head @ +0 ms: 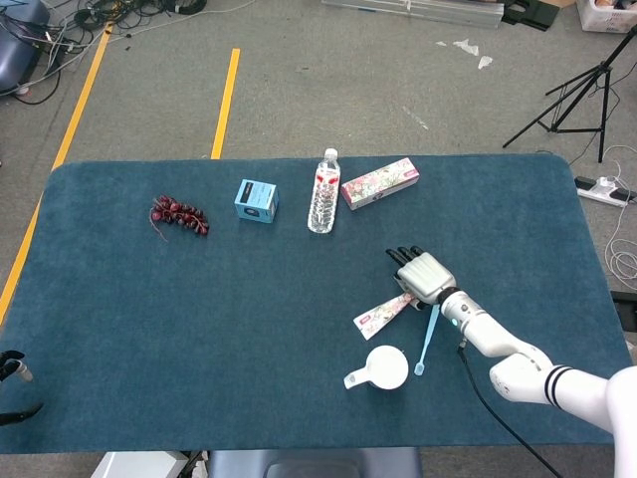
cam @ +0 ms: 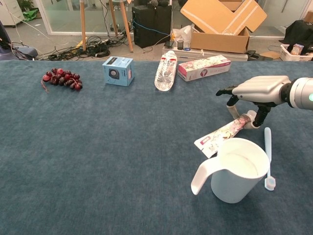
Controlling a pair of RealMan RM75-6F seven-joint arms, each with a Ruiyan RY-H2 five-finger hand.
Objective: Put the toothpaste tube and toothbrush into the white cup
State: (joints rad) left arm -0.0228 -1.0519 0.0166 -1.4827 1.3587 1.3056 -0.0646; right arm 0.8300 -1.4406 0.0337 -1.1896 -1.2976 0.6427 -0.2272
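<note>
The toothpaste tube lies flat on the blue table, cap end to the right. My right hand is over that cap end and pinches it between a finger and the thumb. The light blue toothbrush lies just right of the tube, beside the white cup. The cup stands upright in front of the tube with its handle to the left. Only a sliver of my left hand shows, at the left edge of the head view.
Along the far side lie a bunch of red grapes, a small blue box, a water bottle on its side and a flowered carton. The table is bare blue felt on the left and in the middle.
</note>
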